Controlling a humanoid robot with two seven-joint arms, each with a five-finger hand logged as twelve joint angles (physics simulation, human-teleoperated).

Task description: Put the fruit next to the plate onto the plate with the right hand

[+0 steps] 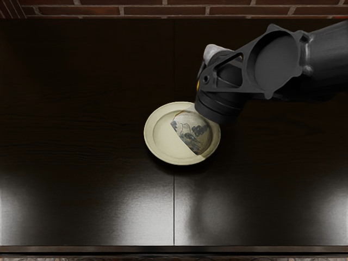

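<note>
Right arm (261, 65) in from the right edge, slanted down over the far-right part of plate (159, 135); wrist housing covering that stretch of rim; right hand hidden beneath the arm, so state of fingers cannot be told, whether spread, pressed together or pinching anything. Fruit (197, 86) visible only as a small yellow sliver at the arm's left edge, just beyond the plate's far rim; resting on desk (81, 163) or lifted: cannot tell; not seen on the plate, visible inside of plate bare apart from a painted pattern. Left arm out of view. Step in hand, as judged: securing the fruit beside the plate, or beginning the carry over the rim. To do well: close around the fruit's middle from both sides, not on one end; confirm a firm hold before lifting; lift straight up, enough to clear the raised rim, then move sideways toward the plate's centre; avoid dragging across the desk, a rounded fruit being likely to roll away; keep the wrist clear of the rim to avoid tipping or shoving the plate; lower to full rest on the flat inner part, not on the sloped edge; release slowly, then withdraw upward rather than sideways, to avoid knocking the fruit off. Main risk: contact point hidden from view; slow motion advised.
</note>
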